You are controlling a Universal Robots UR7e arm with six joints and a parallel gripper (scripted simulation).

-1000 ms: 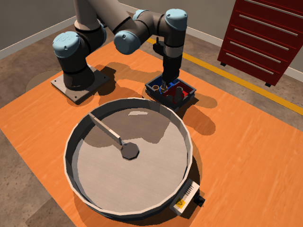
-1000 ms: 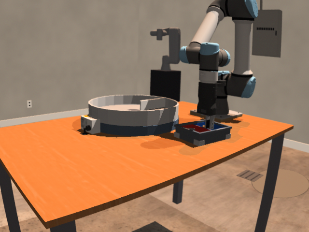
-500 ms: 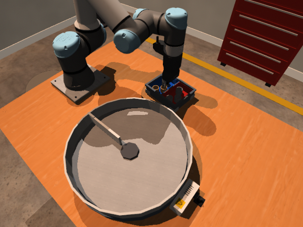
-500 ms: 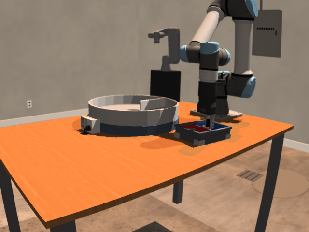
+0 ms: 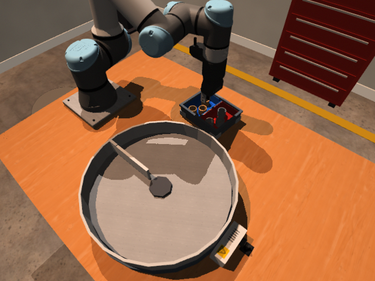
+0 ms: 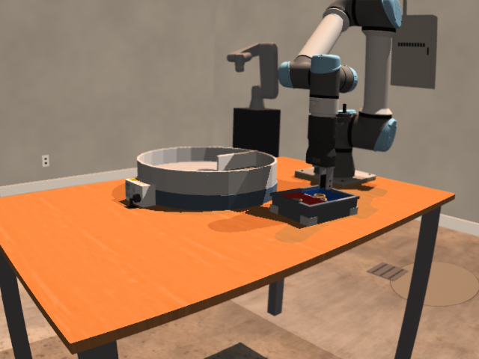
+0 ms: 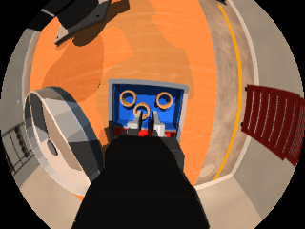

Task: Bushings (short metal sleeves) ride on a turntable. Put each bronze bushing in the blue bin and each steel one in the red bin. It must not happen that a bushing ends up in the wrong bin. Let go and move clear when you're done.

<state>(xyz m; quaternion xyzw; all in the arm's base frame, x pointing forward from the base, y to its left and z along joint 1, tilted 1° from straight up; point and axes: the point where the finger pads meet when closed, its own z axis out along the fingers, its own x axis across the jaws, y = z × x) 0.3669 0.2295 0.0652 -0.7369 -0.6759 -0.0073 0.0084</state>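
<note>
Bushings sorted so far: three round bronze sleeves [image 5: 202,105] [image 6: 319,194] [image 7: 121,98] in the square-cornered blue bin [image 5: 215,98] [image 6: 340,195] [image 7: 147,91], grey steel cylinders [image 5: 221,114] in the rectangular red bin [image 5: 231,113] [image 6: 297,197]. Black claw [image 5: 204,102] [image 6: 325,187] [image 7: 147,116]'s partly open, holding nothing, just above the bronze ones.

The table [image 5: 302,193] [image 6: 174,247] is bright orange with faint pale streaks — one bin [image 5: 214,105] [image 6: 340,195] [image 7: 150,118] blue, the other [image 5: 232,113] [image 6: 305,198] red. The drawer cabinet [image 5: 320,54] [image 7: 272,116] is deep red — its handles pale stripes.
</note>
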